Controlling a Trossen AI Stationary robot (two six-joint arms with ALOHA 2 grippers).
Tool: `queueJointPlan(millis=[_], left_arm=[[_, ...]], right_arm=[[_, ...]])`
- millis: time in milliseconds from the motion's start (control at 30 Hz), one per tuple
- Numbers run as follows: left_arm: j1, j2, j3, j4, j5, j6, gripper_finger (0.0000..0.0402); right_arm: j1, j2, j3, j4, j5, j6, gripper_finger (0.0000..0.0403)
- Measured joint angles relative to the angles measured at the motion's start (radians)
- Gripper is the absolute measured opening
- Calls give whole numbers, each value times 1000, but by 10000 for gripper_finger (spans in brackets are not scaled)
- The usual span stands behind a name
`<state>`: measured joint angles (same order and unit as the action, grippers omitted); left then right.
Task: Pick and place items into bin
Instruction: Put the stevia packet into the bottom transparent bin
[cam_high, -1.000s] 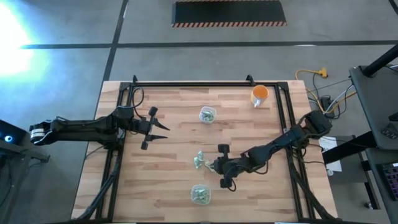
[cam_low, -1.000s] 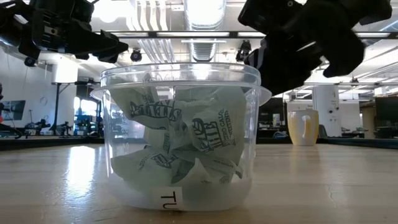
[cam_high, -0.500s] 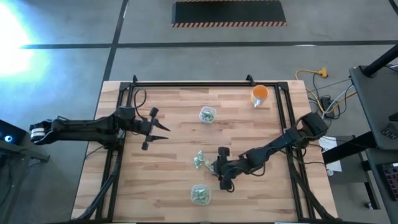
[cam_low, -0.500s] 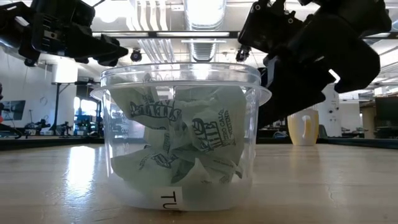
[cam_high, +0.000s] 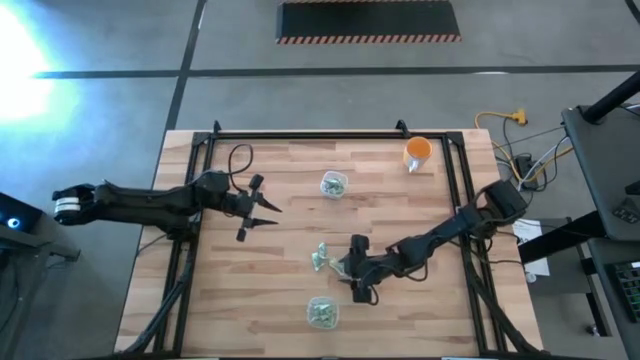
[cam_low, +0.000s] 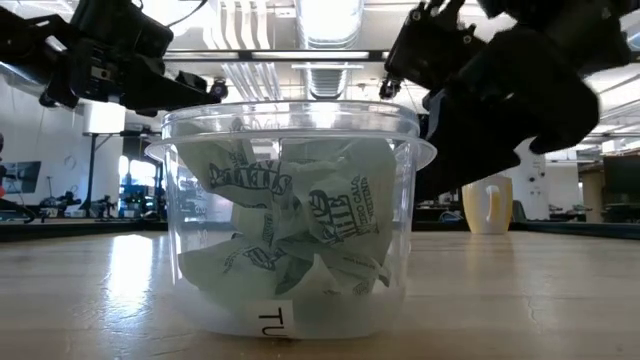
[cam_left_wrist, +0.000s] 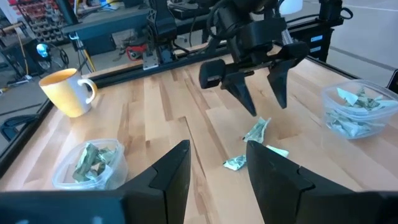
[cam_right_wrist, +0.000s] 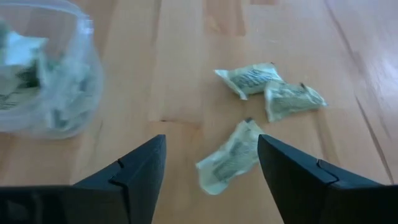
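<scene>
I see three loose items (cam_right_wrist: 233, 155) lying mid-table, the nearest slanting lengthwise between my right gripper (cam_right_wrist: 211, 180) fingers, which stand spread just above it. Bare wood surrounds them. The left gripper (cam_high: 262, 205), spread too, hovers well apart.

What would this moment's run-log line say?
right gripper: jaws open, beside loose wrapped pieces | left gripper: jaws open, off the table | near bin: holds pieces
</scene>
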<state>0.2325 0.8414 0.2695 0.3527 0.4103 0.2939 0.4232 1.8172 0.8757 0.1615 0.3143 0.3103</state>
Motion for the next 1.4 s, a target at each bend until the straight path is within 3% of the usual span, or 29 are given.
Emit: queueJointPlan(millis=[500,733,967,1133,1400], left_arm=[[0,61,24,7,0,1,140],[0,60,24,5,1,0,140],[0,59,20,5,1,-1,140],[0,59,19,5,1,-2,140],[0,59,19,5,1,-2,140]], right_arm=[[-28,1,-61,105,2,27,249],[-39,88,-49,134,-1,7,249],[-58,97,-42,124,0,5,243],[-61,95,-38,90,-1,5,187],[-61,87,-38,74,-1,-77,30]])
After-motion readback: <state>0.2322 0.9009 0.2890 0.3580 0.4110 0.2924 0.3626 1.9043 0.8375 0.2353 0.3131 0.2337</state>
